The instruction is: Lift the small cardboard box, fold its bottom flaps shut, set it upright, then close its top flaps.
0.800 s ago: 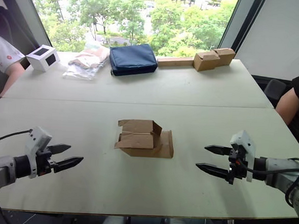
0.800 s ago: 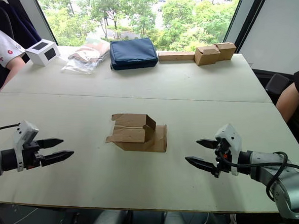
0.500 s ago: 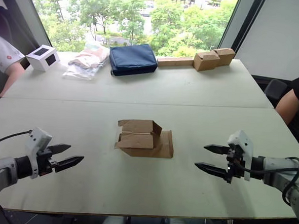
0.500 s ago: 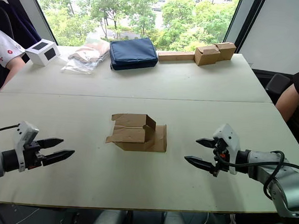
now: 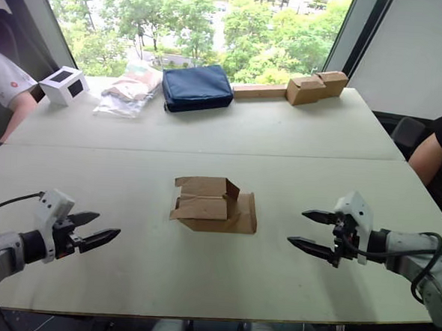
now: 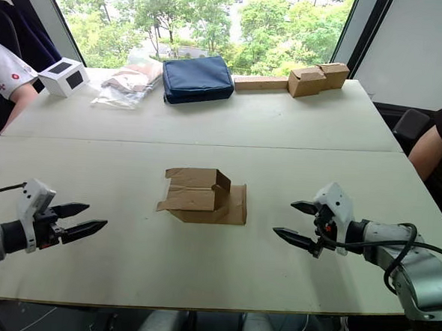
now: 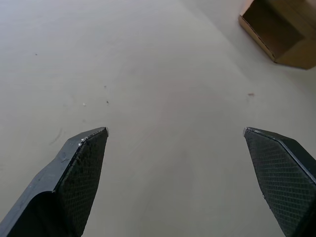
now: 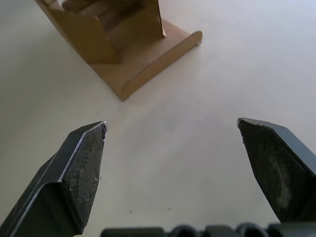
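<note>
The small cardboard box (image 5: 211, 205) lies on its side in the middle of the pale table (image 5: 283, 139), brown, with its flaps (image 5: 242, 215) splayed open toward the right. My left gripper (image 5: 95, 230) hovers open over the table's near left, well apart from the box. My right gripper (image 5: 307, 231) is open at the near right, its fingers pointing at the box with a gap of bare table between. The right wrist view shows the box (image 8: 116, 37) ahead to the left, beyond the open fingers (image 8: 74, 173). A corner of the box (image 7: 276, 29) shows in the left wrist view.
Along the far edge sit a white cube box (image 5: 63, 85), a plastic bag (image 5: 128, 88), a navy pouch (image 5: 196, 87) and paired tan cardboard boxes (image 5: 316, 86). A person's arm (image 5: 8, 92) is at the left, another person (image 5: 439, 156) at the right.
My left gripper has drawn back slightly to the left. My right gripper has edged a little toward the box. The box has not moved.
</note>
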Robot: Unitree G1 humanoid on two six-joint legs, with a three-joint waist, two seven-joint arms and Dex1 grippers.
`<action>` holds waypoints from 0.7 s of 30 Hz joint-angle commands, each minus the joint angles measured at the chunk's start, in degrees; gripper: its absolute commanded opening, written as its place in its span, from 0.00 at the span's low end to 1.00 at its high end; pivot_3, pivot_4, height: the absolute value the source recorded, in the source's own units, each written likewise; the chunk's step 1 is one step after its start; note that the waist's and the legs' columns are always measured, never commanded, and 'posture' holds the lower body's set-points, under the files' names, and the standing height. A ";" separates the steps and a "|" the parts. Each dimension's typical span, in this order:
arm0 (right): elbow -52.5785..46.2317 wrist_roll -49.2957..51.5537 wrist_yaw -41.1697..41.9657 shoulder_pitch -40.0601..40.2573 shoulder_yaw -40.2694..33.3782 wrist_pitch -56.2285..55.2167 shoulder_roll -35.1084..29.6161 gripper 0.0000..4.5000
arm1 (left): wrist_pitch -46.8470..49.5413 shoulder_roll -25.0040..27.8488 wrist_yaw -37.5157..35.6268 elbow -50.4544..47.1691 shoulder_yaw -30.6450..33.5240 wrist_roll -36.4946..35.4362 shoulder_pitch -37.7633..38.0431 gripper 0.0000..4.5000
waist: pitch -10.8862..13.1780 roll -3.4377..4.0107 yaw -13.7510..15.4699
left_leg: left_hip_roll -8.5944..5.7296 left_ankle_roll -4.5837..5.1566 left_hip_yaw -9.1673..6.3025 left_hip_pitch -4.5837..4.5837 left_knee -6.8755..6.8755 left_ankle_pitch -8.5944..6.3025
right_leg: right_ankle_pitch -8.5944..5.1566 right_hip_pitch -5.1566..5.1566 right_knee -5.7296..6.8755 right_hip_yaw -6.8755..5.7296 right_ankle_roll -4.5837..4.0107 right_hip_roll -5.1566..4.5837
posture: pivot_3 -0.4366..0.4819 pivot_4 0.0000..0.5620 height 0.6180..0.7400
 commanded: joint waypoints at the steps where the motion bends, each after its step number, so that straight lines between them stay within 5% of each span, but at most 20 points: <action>1: -1.48 3.27 2.10 -0.03 -1.15 1.65 -0.50 1.00 | -0.19 0.84 -0.21 -0.22 0.47 0.61 0.10 1.00 | 0.00 -0.01 -0.01 | 0.00 0.00 0.00 0.00 0.00 0.00 | 0.00 0.00 0.00 0.00 0.00 0.00 | 0.48 0.27 0.98; 12: -0.26 0.57 2.01 0.57 -1.93 -0.25 -1.95 1.00 | 4.38 1.94 0.02 5.06 0.18 0.22 -5.36 1.00 | 0.00 -0.01 0.08 | 0.00 0.00 0.00 0.00 0.01 0.00 | 0.00 0.00 0.00 0.00 0.00 0.00 | 0.48 0.27 0.98; 21: -10.04 7.55 -0.58 0.56 -7.16 6.14 -3.41 1.00 | 29.75 4.30 -8.09 15.37 -4.28 -13.46 -22.75 1.00 | 0.00 -0.01 -0.02 | -0.01 0.00 0.00 0.00 0.02 0.00 | 0.11 -0.01 0.06 -0.04 0.20 0.04 | 0.48 0.27 0.98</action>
